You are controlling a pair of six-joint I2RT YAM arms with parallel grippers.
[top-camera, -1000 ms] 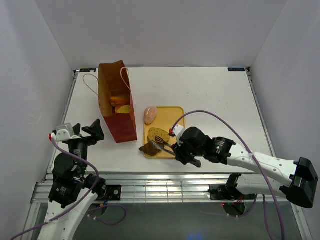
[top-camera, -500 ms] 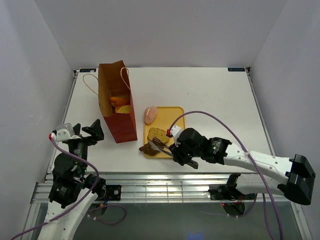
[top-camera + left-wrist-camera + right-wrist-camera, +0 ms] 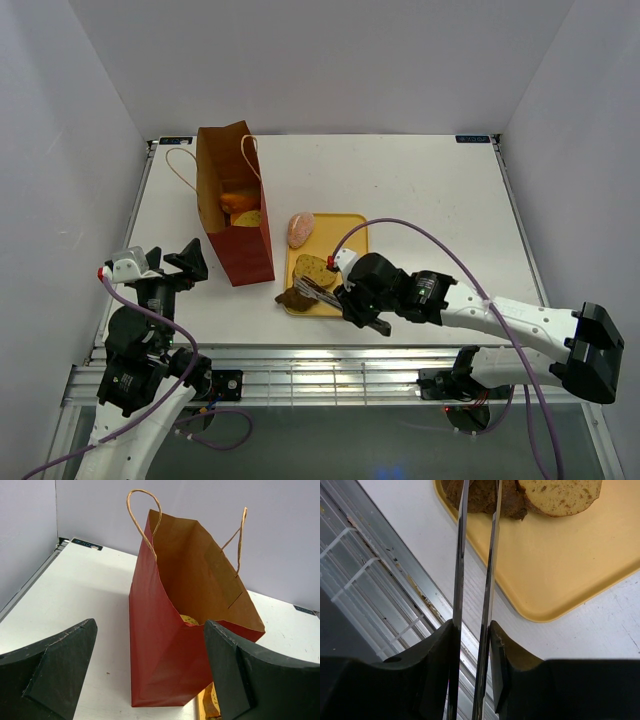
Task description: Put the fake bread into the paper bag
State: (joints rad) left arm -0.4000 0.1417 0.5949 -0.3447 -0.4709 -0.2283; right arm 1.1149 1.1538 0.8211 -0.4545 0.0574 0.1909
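The reddish-brown paper bag [image 3: 240,245] stands open at the left, with an orange loaf [image 3: 238,202] and a yellowish piece inside; it fills the left wrist view [image 3: 165,655]. A pink roll [image 3: 300,230] lies at the yellow tray's [image 3: 352,232] far left edge. A speckled slice [image 3: 316,268] and a brown croissant [image 3: 296,298] lie at the tray's near left corner. My right gripper [image 3: 352,303] is shut on silver tongs [image 3: 318,291], whose tips reach the croissant [image 3: 485,495]. My left gripper [image 3: 172,262] is open and empty, left of the bag.
The table's near edge and a metal rail [image 3: 300,365] run just below the tray. In the right wrist view the tongs' arms [image 3: 476,555] cross the tray [image 3: 555,565] beside the speckled slice [image 3: 560,492]. The bag's cord handles [image 3: 142,515] stand up.
My right gripper has moved slightly left along the tray's near edge with the tongs, keeping their tips at the croissant. The left arm has not moved.
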